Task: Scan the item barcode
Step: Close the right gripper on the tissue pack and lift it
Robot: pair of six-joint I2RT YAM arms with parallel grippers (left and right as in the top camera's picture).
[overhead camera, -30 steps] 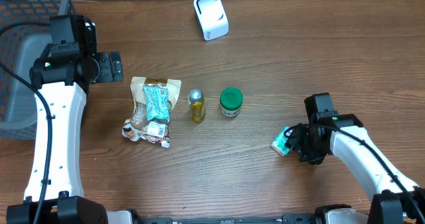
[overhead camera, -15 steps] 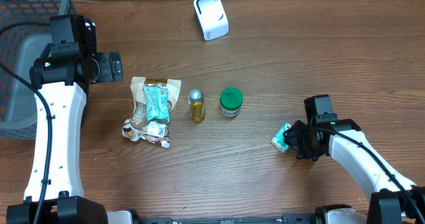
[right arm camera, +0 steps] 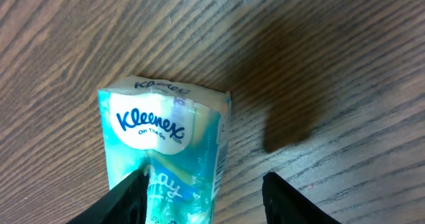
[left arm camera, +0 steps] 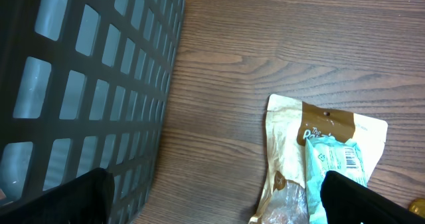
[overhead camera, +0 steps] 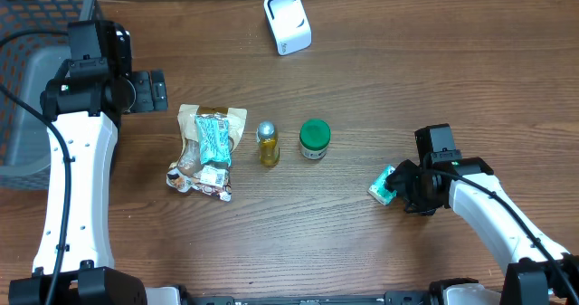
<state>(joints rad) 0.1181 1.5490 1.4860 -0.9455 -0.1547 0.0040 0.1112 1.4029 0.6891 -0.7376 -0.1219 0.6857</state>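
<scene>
right wrist view: a small tissue pack [right arm camera: 163, 151] in a blue and white wrapper is seen lying flat on the wooden table [right arm camera: 332, 51]. it is framed by the right gripper [right arm camera: 206, 197], whose jaws are partly apart. one finger is over the pack's top face and a gap is left by the other, so the pack is not squeezed or lifted. no barcode can be made out on the face that is shown (only the brand name is seen). in the overhead view the pack is found near the right side of the table, well apart from the white scanner [overhead camera: 288, 22] at the far edge. the left gripper [left arm camera: 222, 197] is spread wide with nothing in it, beside a dark basket [left arm camera: 80, 84] and near a brown snack bag [left arm camera: 319, 137]. the task is judged to be only just begun: the pack must be gripped, carried to the scanner, and its barcode shown to it. nothing is scanned yet.
</scene>
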